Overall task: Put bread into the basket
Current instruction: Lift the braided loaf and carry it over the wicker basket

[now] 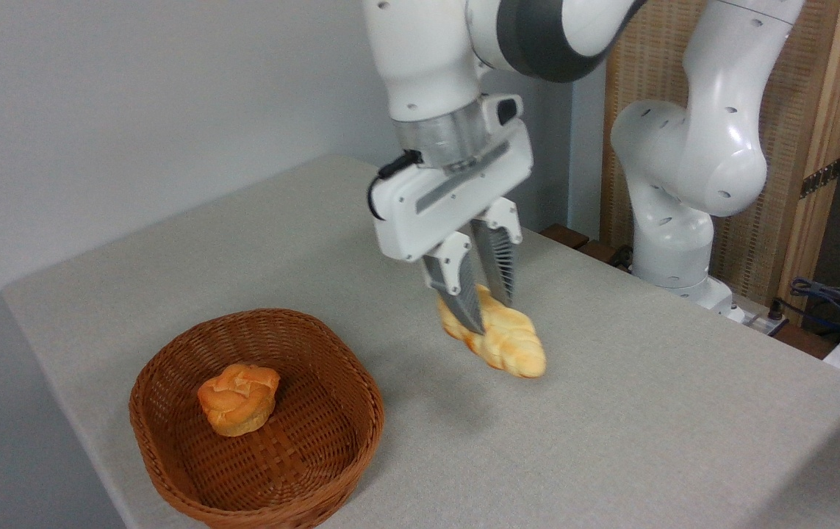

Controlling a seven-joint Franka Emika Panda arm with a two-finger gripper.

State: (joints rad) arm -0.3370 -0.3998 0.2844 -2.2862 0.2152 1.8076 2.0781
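Bread (504, 339) hangs pinched between the closed claw (489, 312) fingers, lifted above the table (611, 441), right of the basket (170, 367).

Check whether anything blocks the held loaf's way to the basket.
Nothing visible does: bare table lies between the bread, held above it by the gripper, and the basket. A small bun already sits inside.

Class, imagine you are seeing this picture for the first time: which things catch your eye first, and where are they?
At centre, the white gripper holds a braided loaf lifted above the grey table. At lower left sits a reddish-brown wicker basket with a small knotted bun inside.
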